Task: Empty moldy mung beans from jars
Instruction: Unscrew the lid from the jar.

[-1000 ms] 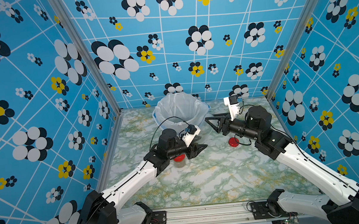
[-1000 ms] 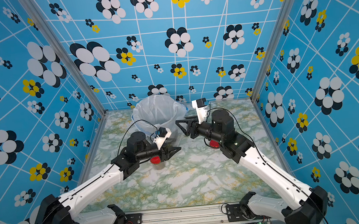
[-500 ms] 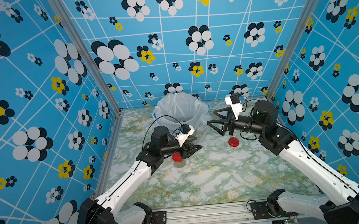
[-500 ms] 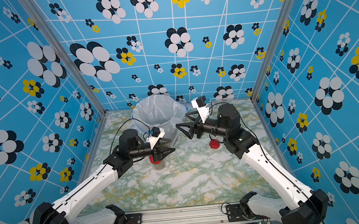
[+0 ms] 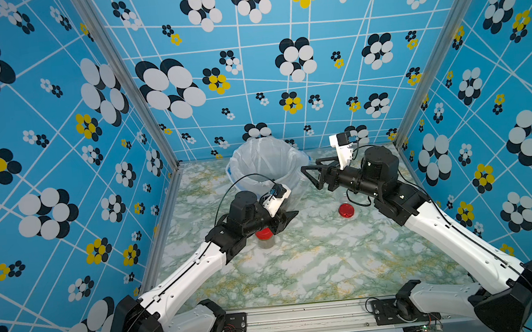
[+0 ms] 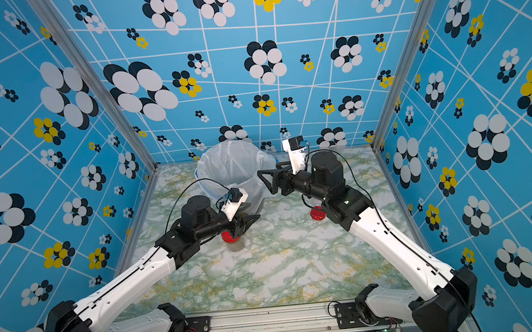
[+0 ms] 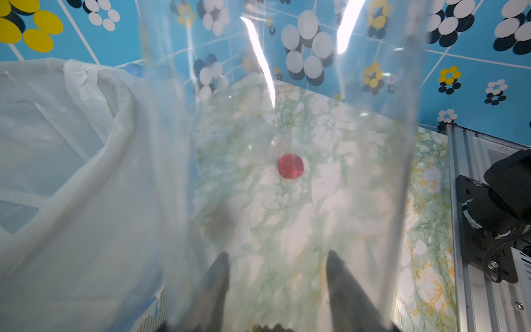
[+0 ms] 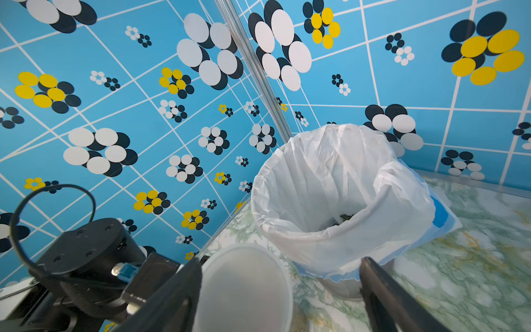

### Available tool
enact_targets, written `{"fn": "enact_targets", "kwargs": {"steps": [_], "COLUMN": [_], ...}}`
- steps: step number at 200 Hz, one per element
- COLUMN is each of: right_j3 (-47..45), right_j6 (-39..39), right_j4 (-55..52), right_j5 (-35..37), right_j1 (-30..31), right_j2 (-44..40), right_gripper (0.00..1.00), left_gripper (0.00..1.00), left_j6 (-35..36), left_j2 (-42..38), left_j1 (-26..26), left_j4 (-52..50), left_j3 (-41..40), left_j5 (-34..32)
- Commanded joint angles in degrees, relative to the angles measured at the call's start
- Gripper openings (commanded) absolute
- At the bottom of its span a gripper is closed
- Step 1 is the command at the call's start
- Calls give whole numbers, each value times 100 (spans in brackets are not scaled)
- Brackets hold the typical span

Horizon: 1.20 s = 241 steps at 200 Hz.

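My left gripper (image 5: pixel 288 218) (image 6: pixel 250 221) (image 7: pixel 277 254) is shut on the tall lidless clear jar (image 5: pixel 296 189) (image 7: pixel 287 215), held upright beside the bin. A few mung beans (image 7: pixel 270 327) show at its base. My right gripper (image 5: pixel 310 175) (image 6: pixel 268 181) (image 8: pixel 280 261) is open at the jar's upper end (image 8: pixel 244 287), which lies between its fingers close to one of them. A short jar with a red lid (image 5: pixel 263 235) (image 6: pixel 231 238) stands under the left arm, with a greenish-grey layer inside. More beans (image 8: pixel 346 217) lie in the bag.
The bucket lined with a white bag (image 5: pixel 241 162) (image 6: pixel 211 162) (image 8: pixel 287 161) stands at the back, just behind both grippers. A loose red lid (image 5: pixel 346 210) (image 6: pixel 316 213) (image 7: pixel 290 166) lies on the marble tabletop under the right arm. Blue patterned walls close three sides.
My right gripper's jaws have spread wider and its wrist has shifted near the bin. The left arm has drawn slightly left, still gripping the tall jar.
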Motion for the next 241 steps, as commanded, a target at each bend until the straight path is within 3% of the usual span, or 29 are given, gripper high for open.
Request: {"fn": "enact_targets", "kwargs": {"steps": [1, 70, 98, 132, 156, 183, 194, 209, 241], "right_j3": [92, -132, -129, -233, -182, -171, -123, -104, -104], "right_j6": [288, 861, 800, 920, 931, 915, 961, 1023, 1015], "right_j4": [-143, 117, -192, 88, 73, 124, 78, 72, -12], "right_j5": [199, -56, 224, 23, 9, 35, -40, -152, -91], "right_j1": [84, 100, 93, 100, 96, 100, 98, 100, 100], "right_j2": [50, 10, 41, 77, 123, 124, 189, 237, 247], "right_gripper": [81, 80, 81, 79, 67, 62, 63, 72, 75], "left_gripper": [36, 35, 35, 35, 35, 35, 35, 35, 34], "left_j6": [66, 1, -16, -66, -97, -89, -88, -70, -61], "left_j2": [75, 243, 241, 388, 408, 406, 380, 358, 363], "left_j1": [-116, -194, -194, -193, -194, -189, -194, -191, -194], "left_j4": [11, -104, 80, 74, 163, 121, 155, 174, 221], "left_j3": [219, 373, 310, 353, 331, 354, 349, 366, 403], "left_j5": [-395, -852, -745, -681, -653, -733, -800, -795, -778]}}
